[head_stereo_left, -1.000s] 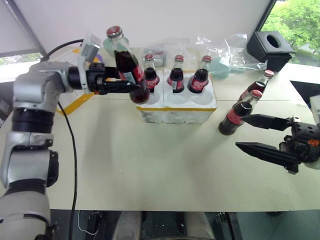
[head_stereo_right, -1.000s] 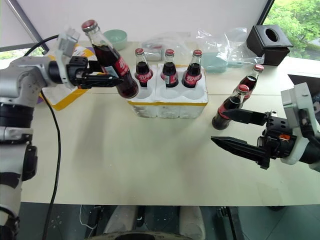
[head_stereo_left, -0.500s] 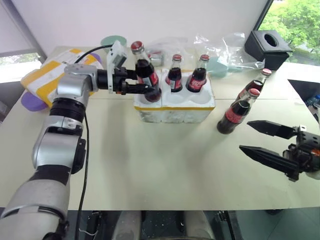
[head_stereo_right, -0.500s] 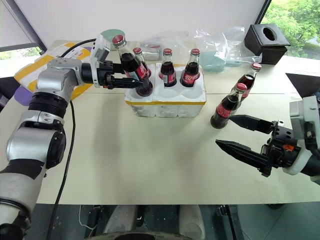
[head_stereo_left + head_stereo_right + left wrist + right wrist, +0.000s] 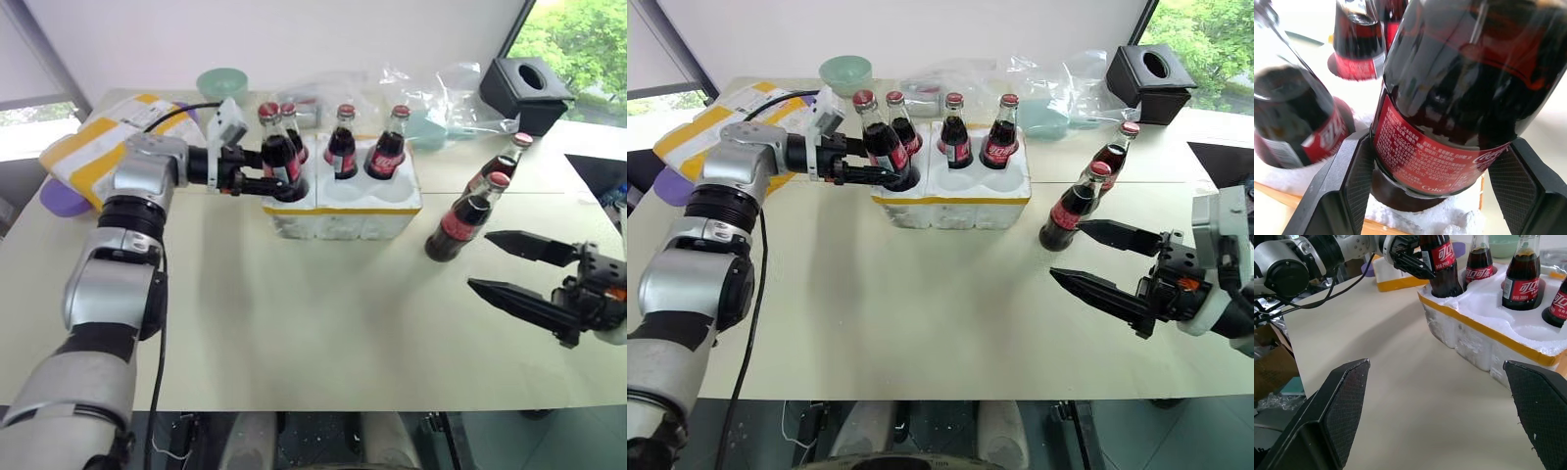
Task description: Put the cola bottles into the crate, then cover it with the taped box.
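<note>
Left gripper (image 5: 884, 174) is clamping a cola bottle (image 5: 880, 145) by its lower body, fingers (image 5: 1354, 183) pressing on either side of the red label. I'm seeing the bottle base sitting in the near-left well of the crate (image 5: 950, 201), bottle leaning slightly, red cap up. Just past this gripper, three more cola bottles are standing in the back row of wells – one (image 5: 902, 125) right behind the held bottle, a second (image 5: 955, 132) in the middle, a third (image 5: 998, 132) at the far end. Two front wells beside the gripped bottle are showing white foam.

Right gripper (image 5: 1104, 264) is hanging level over the table (image 5: 921, 313) with its two black fingers spread wide, pinching nothing. I'm reading two loose cola bottles just beyond its upper fingertip – the nearer one (image 5: 1073, 209) close beside the tip but apart from it, the other (image 5: 1114, 157) right behind that. Crate is sitting well off to this gripper's front, across bare tabletop.

Taped box (image 5: 98, 147) is lying behind the left arm, at the table's far-left corner, well apart from the crate. Green bowl (image 5: 844, 72), crumpled clear plastic bags (image 5: 1058, 83) and a black tissue box (image 5: 1149, 72) are lying along the far edge beyond the crate.
</note>
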Action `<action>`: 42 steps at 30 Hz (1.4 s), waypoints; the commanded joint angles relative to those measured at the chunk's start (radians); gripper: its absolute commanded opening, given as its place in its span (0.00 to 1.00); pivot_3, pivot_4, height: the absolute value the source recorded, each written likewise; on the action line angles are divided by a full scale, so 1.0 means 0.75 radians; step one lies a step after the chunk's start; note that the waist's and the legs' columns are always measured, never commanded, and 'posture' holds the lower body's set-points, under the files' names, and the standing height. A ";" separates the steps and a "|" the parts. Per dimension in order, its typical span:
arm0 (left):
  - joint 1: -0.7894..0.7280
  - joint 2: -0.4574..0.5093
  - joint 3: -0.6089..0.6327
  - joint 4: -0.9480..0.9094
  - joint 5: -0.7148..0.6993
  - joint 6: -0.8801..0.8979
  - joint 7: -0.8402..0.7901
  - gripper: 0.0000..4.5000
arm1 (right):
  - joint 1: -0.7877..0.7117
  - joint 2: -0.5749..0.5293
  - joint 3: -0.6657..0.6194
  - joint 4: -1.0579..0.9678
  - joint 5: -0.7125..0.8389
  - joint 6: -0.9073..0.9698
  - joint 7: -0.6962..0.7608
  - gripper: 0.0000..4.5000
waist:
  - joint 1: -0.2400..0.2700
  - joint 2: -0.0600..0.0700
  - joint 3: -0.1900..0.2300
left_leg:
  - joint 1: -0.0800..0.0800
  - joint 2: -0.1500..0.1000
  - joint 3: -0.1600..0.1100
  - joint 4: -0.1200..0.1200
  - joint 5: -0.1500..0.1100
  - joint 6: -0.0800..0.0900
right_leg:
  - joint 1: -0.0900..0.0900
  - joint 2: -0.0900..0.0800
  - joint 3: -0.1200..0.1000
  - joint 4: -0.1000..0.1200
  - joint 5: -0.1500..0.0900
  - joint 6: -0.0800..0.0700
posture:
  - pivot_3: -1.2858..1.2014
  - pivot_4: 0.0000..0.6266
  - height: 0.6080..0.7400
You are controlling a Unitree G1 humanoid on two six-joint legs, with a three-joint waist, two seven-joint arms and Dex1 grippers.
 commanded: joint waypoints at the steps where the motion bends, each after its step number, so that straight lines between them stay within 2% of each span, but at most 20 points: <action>1: -0.018 -0.009 0.019 0.017 0.023 -0.055 0.028 0.63 | -0.013 -0.004 -0.007 -0.008 -0.009 -0.036 0.013 1.00 | 0.000 0.000 0.000 | -0.001 0.000 0.000 0.000 0.000 0.000 | 0.000 0.000 0.000 0.000 0.000 0.000 | 0.52 0.24 0.99; 3: -0.013 -0.020 0.023 0.046 0.041 -0.071 0.047 0.63 | -0.009 -0.003 -0.007 -0.011 -0.018 -0.039 0.018 1.00 | 0.000 0.000 0.000 | -0.001 0.000 0.000 0.000 0.000 0.000 | -0.001 0.000 0.000 0.000 0.000 0.000 | 0.52 0.24 0.99; 5: -0.012 -0.025 0.027 0.069 0.056 -0.087 0.063 0.86 | -0.008 -0.003 -0.001 -0.011 -0.042 -0.050 0.020 1.00 | 0.000 0.000 0.000 | -0.001 0.000 0.000 0.000 0.000 0.000 | -0.001 0.000 0.000 0.000 0.000 0.000 | 0.52 0.24 0.99; 7: -0.013 -0.023 0.033 0.078 0.058 -0.078 0.053 0.99 | -0.009 -0.002 0.007 -0.009 -0.066 -0.061 0.018 1.00 | -0.001 0.000 0.000 | 0.000 0.000 0.000 0.000 0.000 0.000 | -0.001 0.000 0.000 0.000 0.000 0.000 | 0.52 0.24 0.99; 14: 0.011 0.056 0.076 -0.011 0.019 -0.036 0.000 0.99 | 0.007 0.015 0.028 -0.005 -0.154 -0.097 0.020 1.00 | -0.003 0.000 0.000 | 0.000 0.000 0.000 0.001 0.000 0.000 | -0.001 0.000 0.000 0.001 0.000 0.000 | 0.52 0.24 0.99; 18: 0.071 0.164 0.134 -0.216 -0.067 0.117 -0.089 0.99 | 0.044 0.036 0.031 -0.005 -0.235 -0.128 0.005 1.00 | -0.008 0.000 0.000 | 0.000 0.000 -0.001 0.001 0.000 0.000 | -0.001 0.000 0.000 0.002 0.000 0.000 | 0.52 0.24 0.99; 22: 0.258 0.358 0.222 -0.699 -0.294 0.514 -0.219 0.99 | 0.067 0.099 0.028 -0.007 -0.279 -0.129 -0.088 1.00 | -0.014 0.001 0.000 | 0.000 0.000 -0.001 0.001 0.000 0.000 | -0.001 0.000 0.000 0.003 0.000 0.000 | 0.52 0.24 0.99; 26: 0.565 0.550 0.344 -1.223 -0.590 0.890 -0.239 0.99 | 0.124 0.179 0.078 -0.049 -0.356 -0.128 -0.216 1.00 | -0.029 0.002 -0.001 | 0.001 0.001 -0.002 -0.001 0.000 0.000 | -0.001 0.000 0.001 0.004 0.000 -0.001 | 0.52 0.24 0.99; 30: 0.784 0.529 0.392 -1.478 -0.667 0.949 -0.071 0.99 | 0.075 0.279 0.194 -0.055 -0.432 -0.133 -0.404 1.00 | -0.024 0.004 -0.003 | 0.004 0.001 -0.002 0.001 0.001 -0.001 | 0.003 0.000 0.001 0.004 -0.003 -0.006 | 0.52 0.24 0.99; 35: 0.906 0.433 0.411 -1.602 -0.710 0.955 0.147 0.99 | -0.054 0.408 0.337 0.010 -0.547 -0.160 -0.602 1.00 | -0.030 0.004 -0.003 | 0.008 0.002 -0.002 0.001 0.001 -0.002 | 0.006 0.000 0.001 0.002 -0.003 -0.008 | 0.52 0.24 0.99; 42: 0.976 0.347 0.420 -1.699 -0.763 0.947 0.347 0.99 | -0.223 0.491 0.462 0.161 -0.676 -0.212 -0.682 1.00 | -0.031 0.005 -0.003 | 0.008 0.001 -0.001 -0.001 0.001 -0.002 | 0.005 0.001 0.001 0.002 -0.002 -0.008 | 0.52 0.24 0.99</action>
